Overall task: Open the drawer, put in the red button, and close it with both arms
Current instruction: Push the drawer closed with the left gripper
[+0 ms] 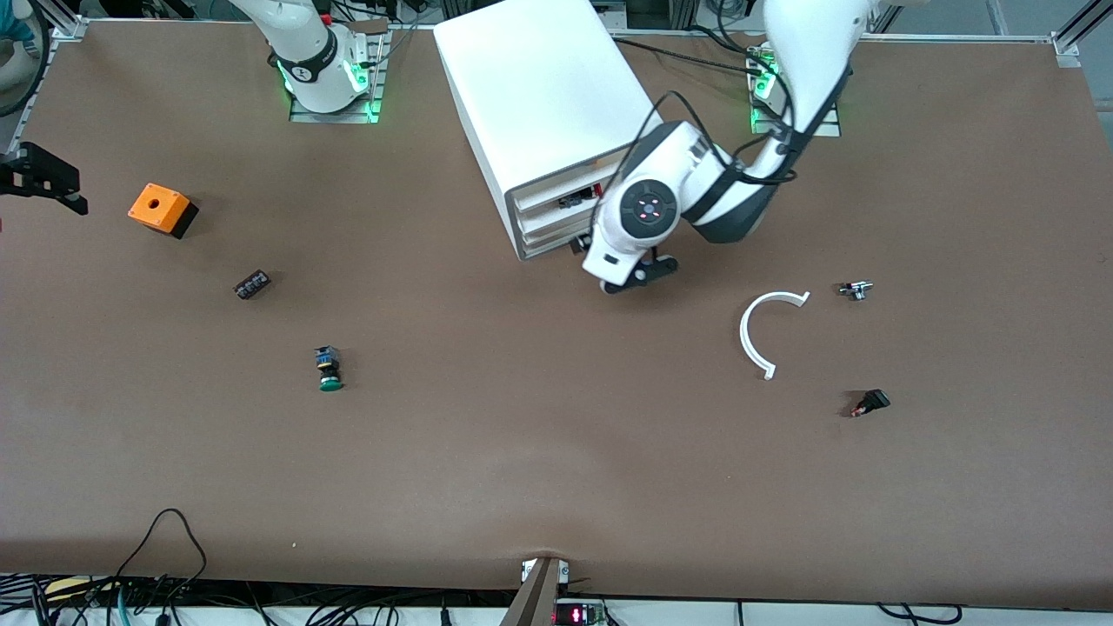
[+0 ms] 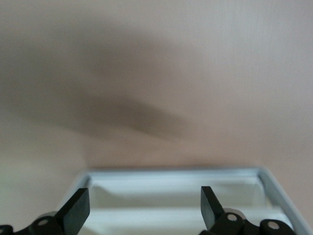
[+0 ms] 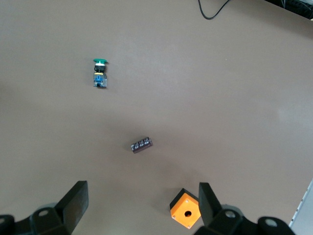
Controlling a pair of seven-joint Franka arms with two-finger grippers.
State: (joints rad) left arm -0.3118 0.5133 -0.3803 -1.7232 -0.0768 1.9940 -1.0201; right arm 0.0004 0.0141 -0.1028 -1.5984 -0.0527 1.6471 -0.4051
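Note:
The white cabinet [image 1: 539,87] stands at the table's robot side, its three drawers facing away from the robot. The middle drawer [image 1: 546,217] is partly hidden by the left arm. A small dark thing with a red end [image 1: 581,198], seemingly the red button, lies in the cabinet's front above that drawer's edge. My left gripper [image 1: 639,276] is open in front of the drawers. In the left wrist view [image 2: 145,196] it is open and empty over a white tray drawer's rim [image 2: 171,172]. My right gripper [image 1: 39,178] is open and empty, up over the right arm's end of the table [image 3: 142,191].
An orange box [image 1: 161,209], a small black part [image 1: 251,284] and a green-capped switch [image 1: 329,369] lie toward the right arm's end. A white curved strip [image 1: 755,335], a small metal part [image 1: 856,289] and a black part with a reddish tip [image 1: 870,402] lie toward the left arm's end.

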